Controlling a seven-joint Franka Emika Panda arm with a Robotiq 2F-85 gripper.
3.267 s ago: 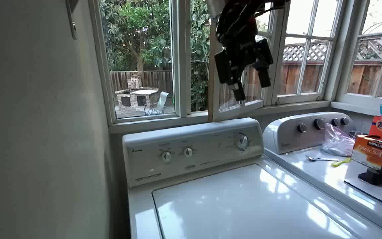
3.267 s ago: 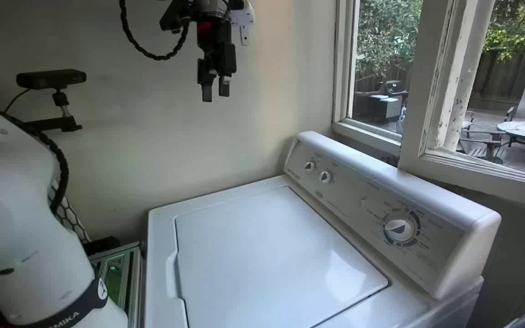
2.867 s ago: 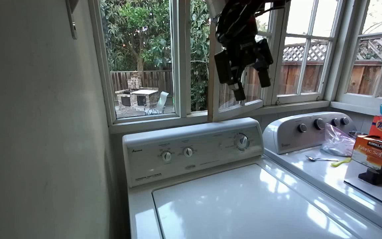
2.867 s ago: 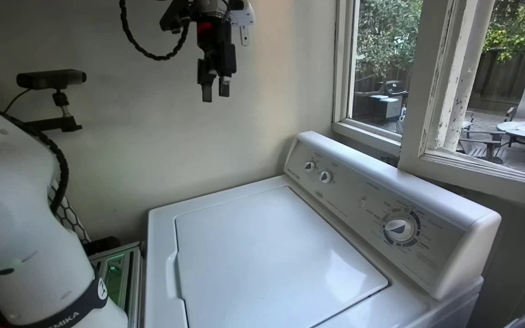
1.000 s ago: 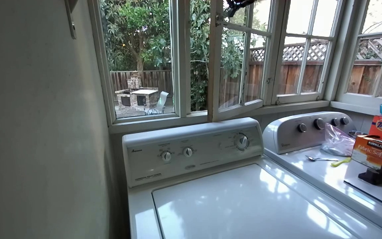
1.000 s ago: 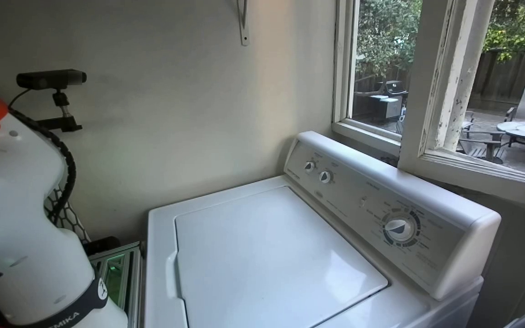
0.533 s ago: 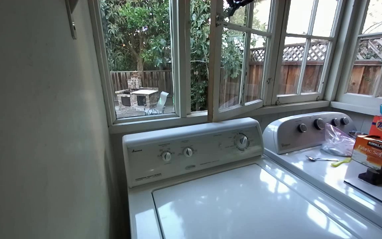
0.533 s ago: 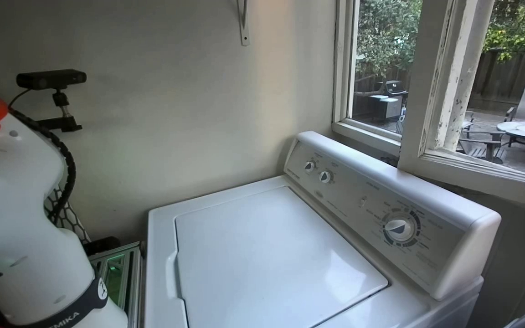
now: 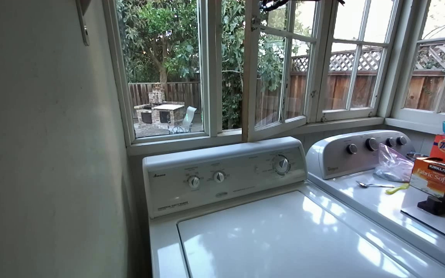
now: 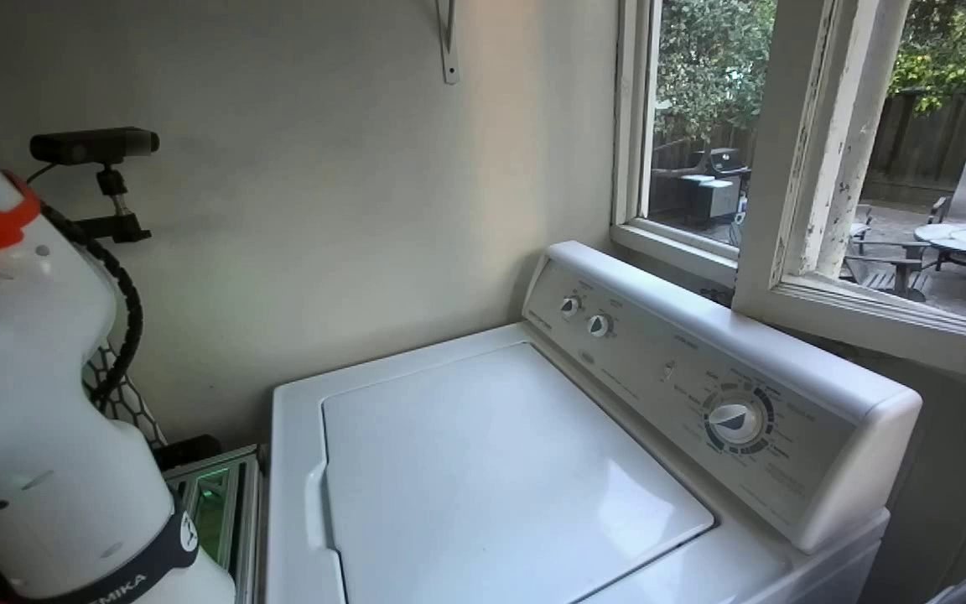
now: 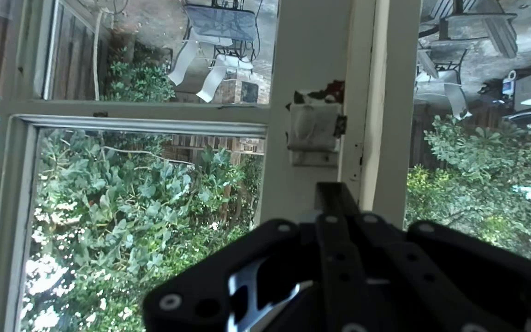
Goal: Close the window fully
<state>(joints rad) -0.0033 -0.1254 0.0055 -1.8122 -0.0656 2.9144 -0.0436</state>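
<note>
The window is a white-painted sash with several panes (image 9: 250, 92), standing ajar and swung inward over the washer's back. Greenery shows in the gap between its free edge and the fixed frame (image 9: 214, 77). An exterior view shows the same sash (image 10: 772, 193) at the right. In the upside-down wrist view its stile (image 11: 314, 27) carries a painted-over latch (image 11: 314, 127). My gripper (image 11: 338, 198) is shut on nothing, its tips in front of that stile; whether they touch it I cannot tell. Outside views show only a dark piece of the arm (image 9: 276, 4) at the top edge and its white body at the left.
A washer (image 9: 261, 235) stands under the window, its control panel (image 9: 226, 179) close below the sash. Beside it, a second machine (image 9: 357, 154) bears a fabric softener box (image 9: 439, 177) and a plastic bag. A wall bracket (image 10: 449, 50) and a camera (image 10: 96, 147) are near the wall.
My gripper, earlier open and hanging in both exterior views, has risen out of them and shut. In the last half second the arm has shifted. The window has not moved.
</note>
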